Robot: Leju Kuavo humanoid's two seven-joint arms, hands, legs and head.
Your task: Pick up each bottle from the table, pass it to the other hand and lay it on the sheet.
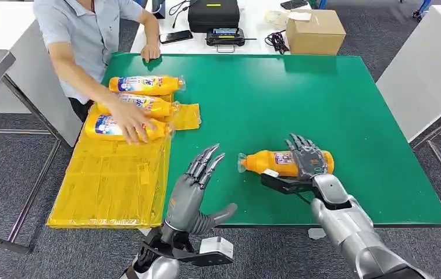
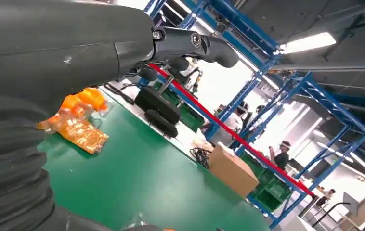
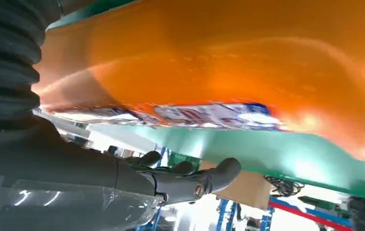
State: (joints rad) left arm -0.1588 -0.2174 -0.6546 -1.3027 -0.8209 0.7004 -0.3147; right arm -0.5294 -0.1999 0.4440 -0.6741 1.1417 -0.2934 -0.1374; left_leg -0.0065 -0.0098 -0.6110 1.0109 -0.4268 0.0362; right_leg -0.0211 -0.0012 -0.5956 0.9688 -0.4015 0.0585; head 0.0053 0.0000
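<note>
At upper left, a person's hand rests on three orange bottles lying on the yellow sheet. A cardboard box and a black case sit beyond the green table. At lower centre, the right hand covers an orange bottle lying on the table; its grip is unclear. The left hand hovers beside it with fingers spread, holding nothing.

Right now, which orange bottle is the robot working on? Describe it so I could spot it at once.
Start at the big green table and look to its near edge, on the robot's right. One orange bottle lies there on its side, clear cap pointing toward the yellow sheet, with the right robot hand over it. Unlike the three bottles under a person's hand, it lies alone on bare green.
</note>
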